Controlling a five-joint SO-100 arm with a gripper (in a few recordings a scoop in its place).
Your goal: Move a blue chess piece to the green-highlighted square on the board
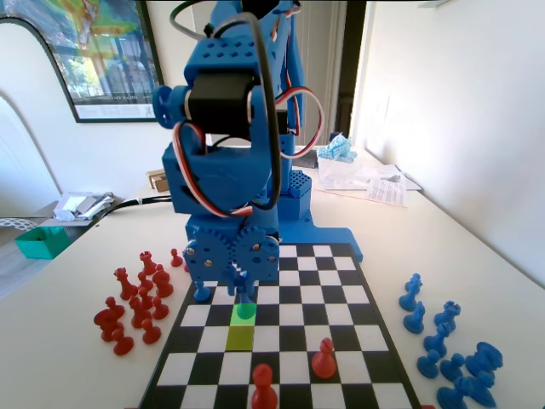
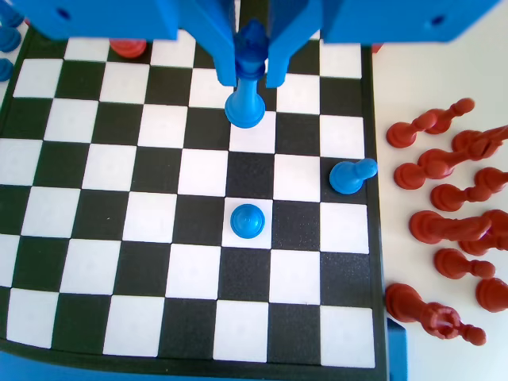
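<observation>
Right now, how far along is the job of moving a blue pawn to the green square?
Done: the pawn is at the green square. In hand: the gripper is shut on its head; whether its base rests on the board is unclear. Left: set it down if needed, open and pull away.

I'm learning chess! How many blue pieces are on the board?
3. The blue chess piece in the gripper; a second pawn on the white square below; a third pawn by the board's right edge, wrist view. More may be hidden.
</observation>
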